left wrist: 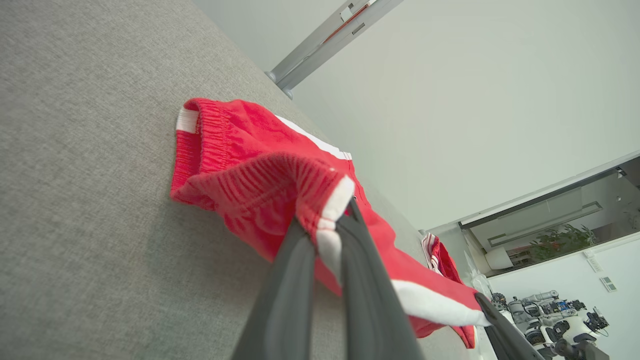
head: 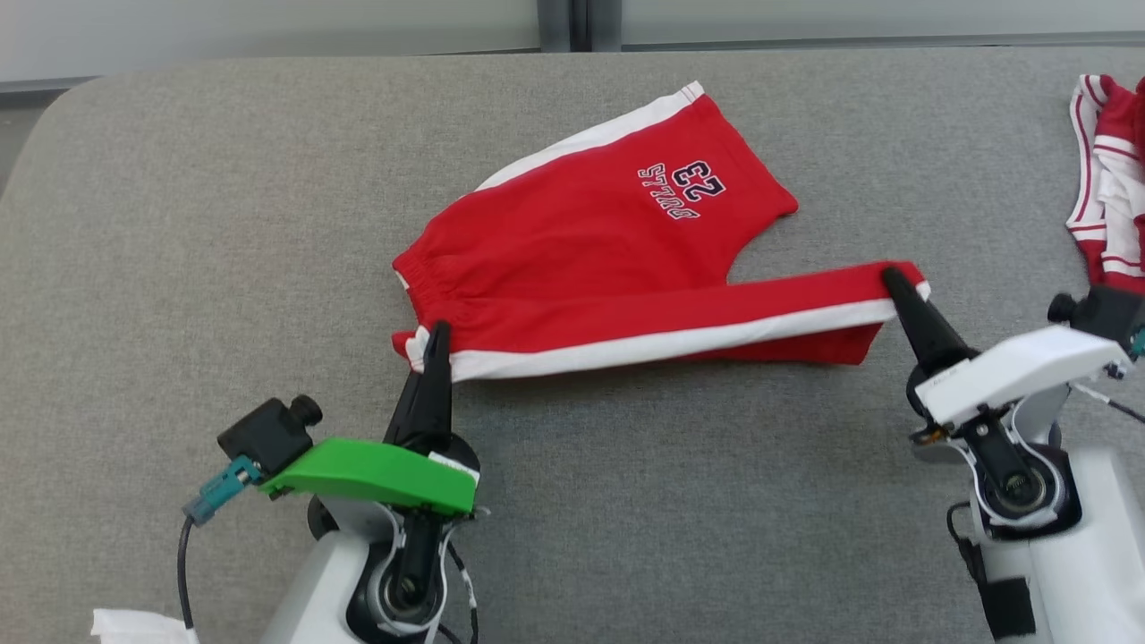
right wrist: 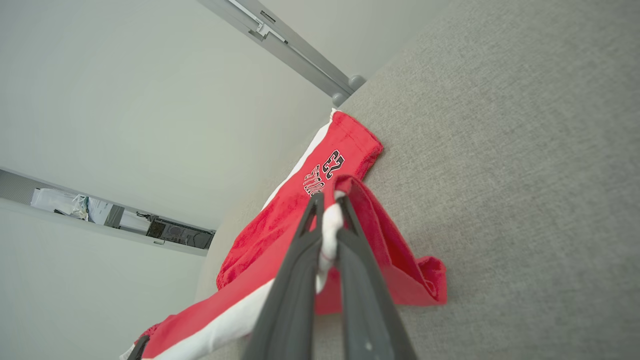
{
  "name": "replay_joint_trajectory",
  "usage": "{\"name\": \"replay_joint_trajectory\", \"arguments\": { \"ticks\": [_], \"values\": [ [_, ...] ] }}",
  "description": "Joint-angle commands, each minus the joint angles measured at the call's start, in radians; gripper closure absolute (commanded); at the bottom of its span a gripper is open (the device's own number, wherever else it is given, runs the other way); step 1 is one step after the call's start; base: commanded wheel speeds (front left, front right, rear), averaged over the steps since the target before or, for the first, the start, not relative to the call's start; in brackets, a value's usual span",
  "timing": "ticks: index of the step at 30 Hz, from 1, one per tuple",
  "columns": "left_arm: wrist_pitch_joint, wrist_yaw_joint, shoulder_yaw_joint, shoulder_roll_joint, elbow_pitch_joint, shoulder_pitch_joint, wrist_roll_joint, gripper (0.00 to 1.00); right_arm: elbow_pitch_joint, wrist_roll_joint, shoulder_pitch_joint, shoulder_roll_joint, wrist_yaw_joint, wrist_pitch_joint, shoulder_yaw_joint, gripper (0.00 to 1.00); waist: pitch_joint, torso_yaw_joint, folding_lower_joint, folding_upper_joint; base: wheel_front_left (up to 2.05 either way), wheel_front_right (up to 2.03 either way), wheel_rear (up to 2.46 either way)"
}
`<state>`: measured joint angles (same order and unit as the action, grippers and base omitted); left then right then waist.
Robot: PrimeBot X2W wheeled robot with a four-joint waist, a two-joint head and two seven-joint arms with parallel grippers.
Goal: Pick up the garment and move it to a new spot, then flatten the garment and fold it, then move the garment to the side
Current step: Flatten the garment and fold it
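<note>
- While the red shorts (head: 590,241) are lying mid-table on the grey table (head: 179,224), the left gripper (head: 438,334) is clamping their waistband corner.
- The right gripper (head: 894,277) is pinching the white-striped leg hem, holding it slightly raised.
- Another red-and-white garment (head: 1109,179) is lying at the table's right edge.

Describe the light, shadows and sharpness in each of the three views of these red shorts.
Head view: soft, even light, no glare; the red shorts cast a thin shadow on the gray table under their lifted edge. Left wrist view: the left tool looms large and slightly soft, the scene steeply tilted. Right wrist view: likewise tilted, the right tool soft near the lens.
</note>
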<state>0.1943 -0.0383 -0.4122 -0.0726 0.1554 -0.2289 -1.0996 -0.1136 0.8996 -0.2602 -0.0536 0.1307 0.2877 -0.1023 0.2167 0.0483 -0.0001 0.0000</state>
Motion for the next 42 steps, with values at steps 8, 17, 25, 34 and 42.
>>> {"name": "replay_joint_trajectory", "arguments": {
  "ticks": [8, 17, 25, 34, 42],
  "values": [
    [-0.022, 0.015, 0.004, 0.016, 0.123, -0.207, -0.076, 1.00, -0.226, -0.123, -0.347, 0.001, 0.000, 0.048, -0.026, 1.00, 0.087, 0.062, 0.0001, 0.0000, 0.00, 0.00, 0.00],
    [-0.003, 0.037, -0.068, 0.021, 0.298, -0.416, -0.134, 1.00, -0.520, -0.261, -0.640, 0.001, 0.000, -0.003, -0.047, 1.00, 0.163, 0.110, 0.0001, 0.0000, 0.00, 0.00, 0.00],
    [0.043, 0.055, -0.163, 0.021, 0.408, -0.543, -0.164, 0.00, -0.734, -0.350, -0.813, -0.017, 0.000, -0.092, -0.024, 0.00, 0.209, 0.128, 0.0001, 0.0000, 0.00, 0.00, 0.00],
    [0.072, 0.097, -0.191, 0.020, 0.475, -0.569, -0.087, 0.00, -0.800, -0.322, -0.819, -0.062, 0.000, -0.191, 0.086, 0.00, 0.185, 0.136, 0.0001, 0.0000, 0.00, 0.00, 0.00],
    [0.070, 0.101, -0.077, 0.000, 0.412, -0.467, 0.100, 0.00, -0.780, -0.301, -0.714, -0.183, 0.000, -0.205, 0.266, 0.00, 0.142, 0.137, 0.0001, 0.0000, 0.00, 0.00, 0.00]
  ]
}}
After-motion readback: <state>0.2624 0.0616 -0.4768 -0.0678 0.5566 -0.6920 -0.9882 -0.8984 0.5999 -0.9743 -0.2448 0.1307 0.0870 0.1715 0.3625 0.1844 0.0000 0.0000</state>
